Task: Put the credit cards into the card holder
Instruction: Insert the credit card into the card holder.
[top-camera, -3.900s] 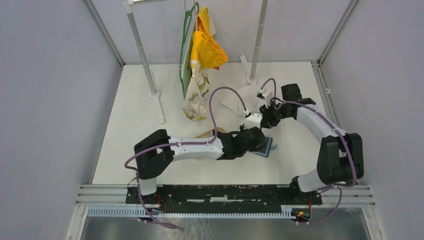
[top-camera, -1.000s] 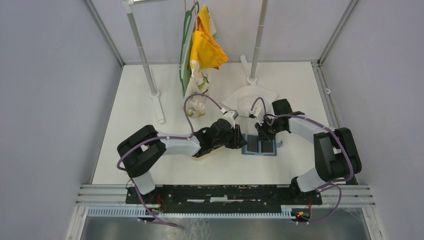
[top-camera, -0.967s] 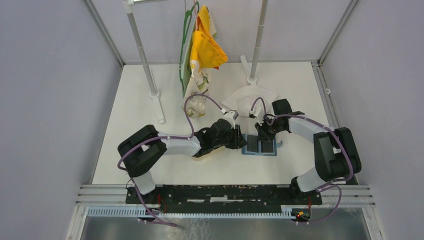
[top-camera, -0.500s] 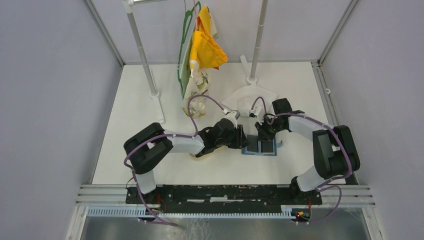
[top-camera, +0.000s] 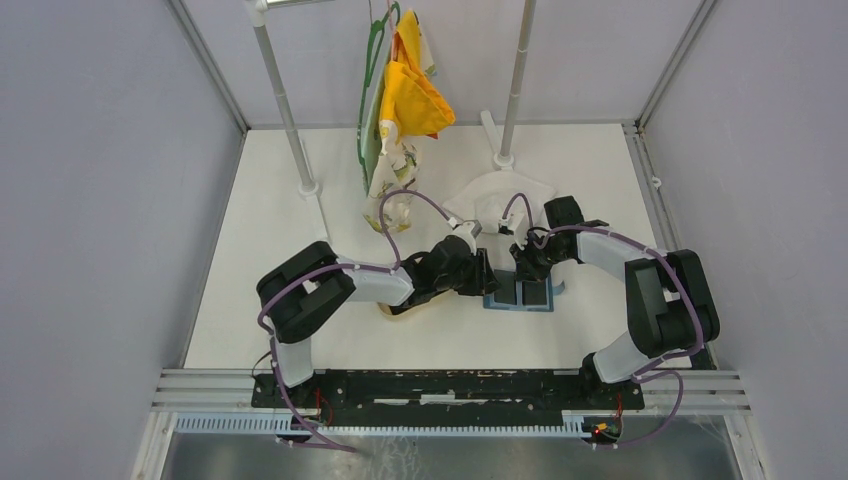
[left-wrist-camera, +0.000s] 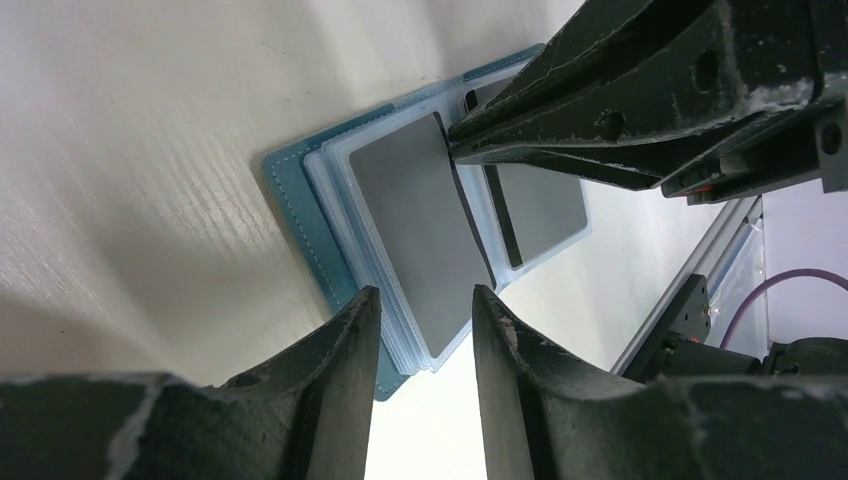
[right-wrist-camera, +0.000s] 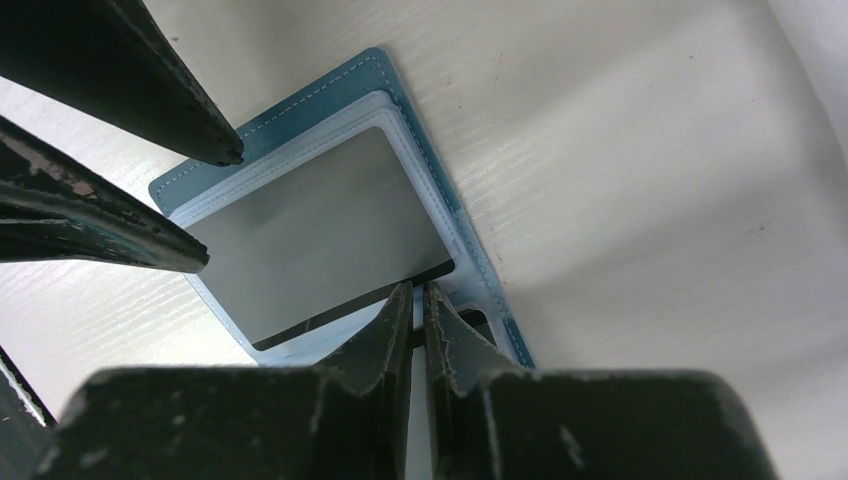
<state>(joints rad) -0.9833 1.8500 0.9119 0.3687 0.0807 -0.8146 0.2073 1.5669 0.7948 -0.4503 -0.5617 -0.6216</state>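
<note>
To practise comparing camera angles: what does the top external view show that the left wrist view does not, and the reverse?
Only the top external view: the whole left arm and right arm, the hanging clothes, the white cloth and the tan tray under the left arm. Only the left wrist view: the clear sleeves of the card holder, and the right gripper pinching one sleeve by its edge. Both: the open blue holder lying flat, with its two grey panels showing.
</note>
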